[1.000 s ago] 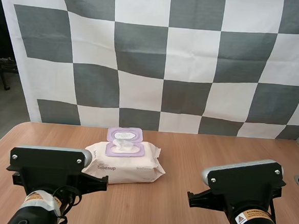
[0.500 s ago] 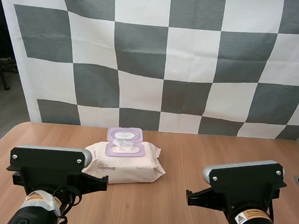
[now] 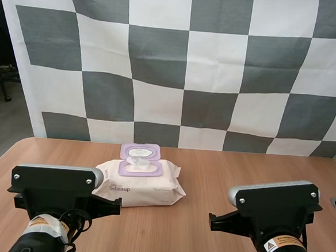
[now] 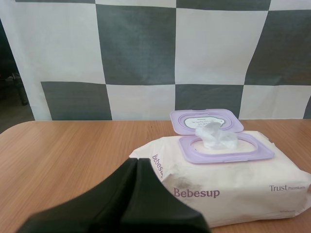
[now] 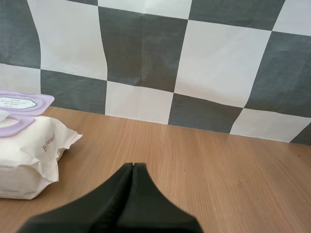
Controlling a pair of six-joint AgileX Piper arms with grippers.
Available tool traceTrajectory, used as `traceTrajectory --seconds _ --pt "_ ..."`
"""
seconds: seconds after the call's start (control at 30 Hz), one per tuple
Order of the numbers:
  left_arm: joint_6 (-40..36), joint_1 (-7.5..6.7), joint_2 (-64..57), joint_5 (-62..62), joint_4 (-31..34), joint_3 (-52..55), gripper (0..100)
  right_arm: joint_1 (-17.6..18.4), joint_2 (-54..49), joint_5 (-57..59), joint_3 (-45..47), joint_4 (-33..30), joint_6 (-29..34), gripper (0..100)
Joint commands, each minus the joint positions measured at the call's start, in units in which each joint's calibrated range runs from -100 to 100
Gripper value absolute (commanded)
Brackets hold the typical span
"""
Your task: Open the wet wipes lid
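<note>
Left pincer (image 4: 137, 162) closed, near wipes pack (image 4: 233, 180).

On the front face of the pack of wet wipes (image 4: 228, 187), "Bebesup" is printed, and "Trust Premium" is read further along that face. Small print on the pack's raised lid (image 4: 206, 120) cannot be made out. A warning-triangle sticker (image 3: 279, 245) is seen on the right arm.

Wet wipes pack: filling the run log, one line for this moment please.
pack on table | lid open | left claw shut | right claw shut | both clear of pack
</note>
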Motion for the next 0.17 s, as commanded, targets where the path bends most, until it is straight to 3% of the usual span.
traceTrajectory --seconds 0.0,0.13 --pt "0.0 0.01 0.0 0.1 0.0 0.0 0 0.0 0.0 -0.1 0.0 0.1 0.0 0" --pt "0.0 0.01 0.0 0.1 0.0 0.0 0 0.0 0.0 -0.1 0.0 0.1 0.0 0"
